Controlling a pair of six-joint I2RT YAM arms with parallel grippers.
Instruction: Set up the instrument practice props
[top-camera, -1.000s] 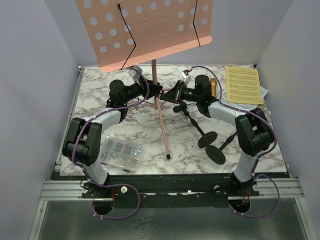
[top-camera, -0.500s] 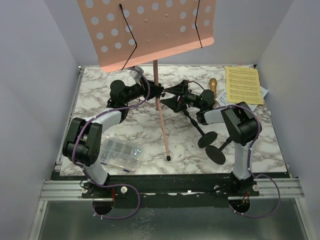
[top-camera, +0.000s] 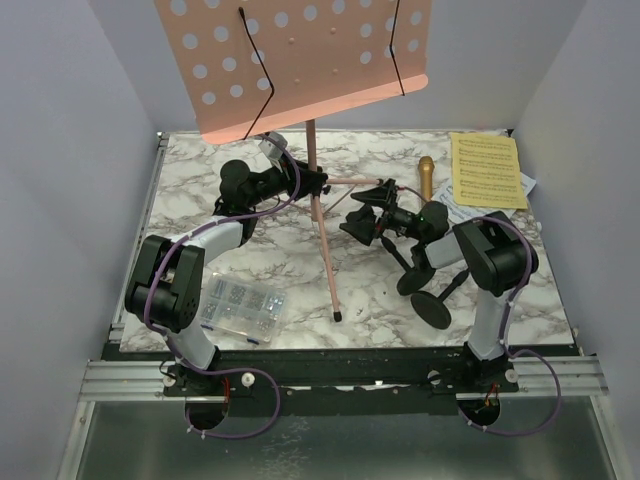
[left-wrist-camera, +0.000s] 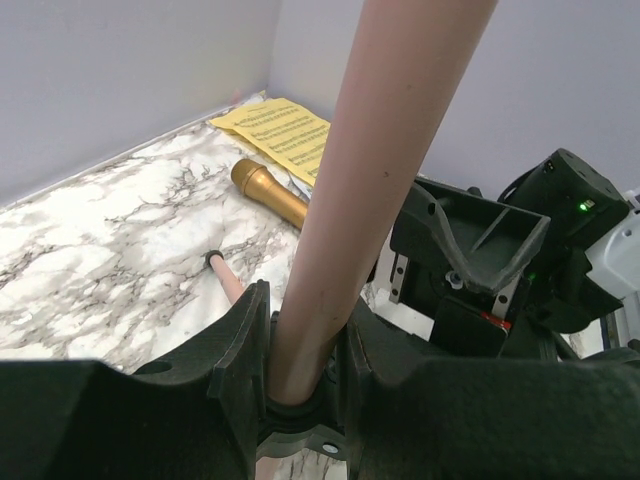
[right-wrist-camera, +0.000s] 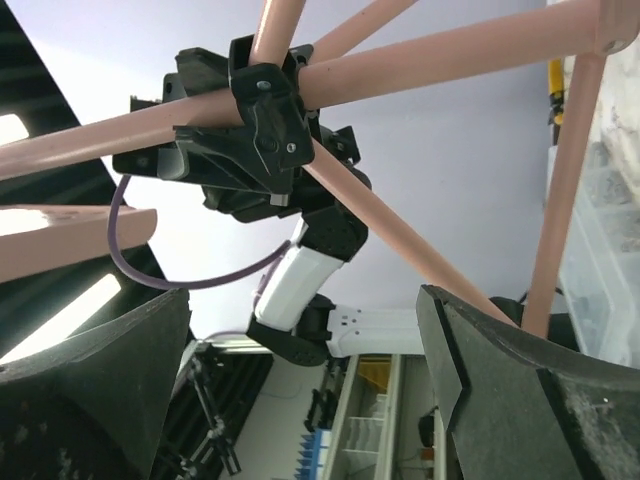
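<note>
Rightward and toward the near edge is where the right gripper (top-camera: 366, 210) has gone in the last second: it has opened beside the pink leg hub, and its jaws now stand wide with nothing between them. At far left the clear compartment box (top-camera: 238, 305) lies out of the way. Next, the left gripper (top-camera: 312, 183) is clamped narrowly round the pole of the pink music rack (top-camera: 300, 70), its only hold. The rack stands mid-table with its big perforated desk high overhead and one foot near the front. That seems the main risk: the desk makes it top-heavy, so if the legs are not evenly planted, loosening this grip could tip it. The open right jaws stand just beside a leg and could knock it on returning. Under the right forearm lie two black mic holders (top-camera: 432, 308), easily swept. Farther back, the gold microphone (top-camera: 426, 177) could roll, and the yellow sheet-music pages (top-camera: 487, 170) wait untouched.
</note>
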